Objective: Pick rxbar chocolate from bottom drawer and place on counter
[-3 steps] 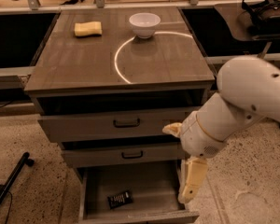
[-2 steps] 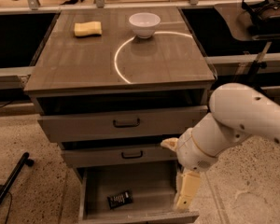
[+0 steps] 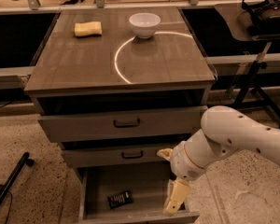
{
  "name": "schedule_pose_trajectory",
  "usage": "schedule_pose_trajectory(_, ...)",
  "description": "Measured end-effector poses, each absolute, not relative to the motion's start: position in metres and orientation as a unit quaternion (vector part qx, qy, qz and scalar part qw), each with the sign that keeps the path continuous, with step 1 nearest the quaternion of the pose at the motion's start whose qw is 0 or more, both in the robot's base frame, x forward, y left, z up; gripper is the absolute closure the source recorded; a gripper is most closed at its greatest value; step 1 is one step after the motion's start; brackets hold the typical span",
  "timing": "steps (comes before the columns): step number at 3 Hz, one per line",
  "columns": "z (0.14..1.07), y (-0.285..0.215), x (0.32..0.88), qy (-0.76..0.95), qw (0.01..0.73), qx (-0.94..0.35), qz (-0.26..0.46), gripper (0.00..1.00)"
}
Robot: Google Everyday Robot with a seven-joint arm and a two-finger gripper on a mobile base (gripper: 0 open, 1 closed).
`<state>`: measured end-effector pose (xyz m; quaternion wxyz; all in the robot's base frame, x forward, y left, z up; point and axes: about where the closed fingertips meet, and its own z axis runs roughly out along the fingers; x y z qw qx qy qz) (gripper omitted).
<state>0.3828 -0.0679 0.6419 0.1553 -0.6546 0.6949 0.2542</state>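
So we've got the pincer [image 3: 176, 197] down at the lower right of the frame, hanging over the right end of the open bottom drawer [image 3: 144, 183]. We can't tell how wide it is. The rxbar chocolate [image 3: 119, 199] lies flat on the drawer floor, left of the pincer and not touching it. Up on the tabletop [image 3: 84, 64] sit a yellow sponge [image 3: 88, 29] and a white bowl [image 3: 144, 24].

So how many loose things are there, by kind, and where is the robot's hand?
yellow sponge: 1, on the counter
white bowl: 1, on the counter
rxbar chocolate: 1, in the bottom drawer
Total: 3
The gripper hangs at the bottom drawer's right side.
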Motion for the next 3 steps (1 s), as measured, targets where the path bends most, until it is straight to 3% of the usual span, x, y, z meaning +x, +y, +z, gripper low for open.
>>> schedule_pose_trajectory(3, 0.508, -0.045, 0.421, 0.693, 0.199, -0.637, 0.273, 0.0)
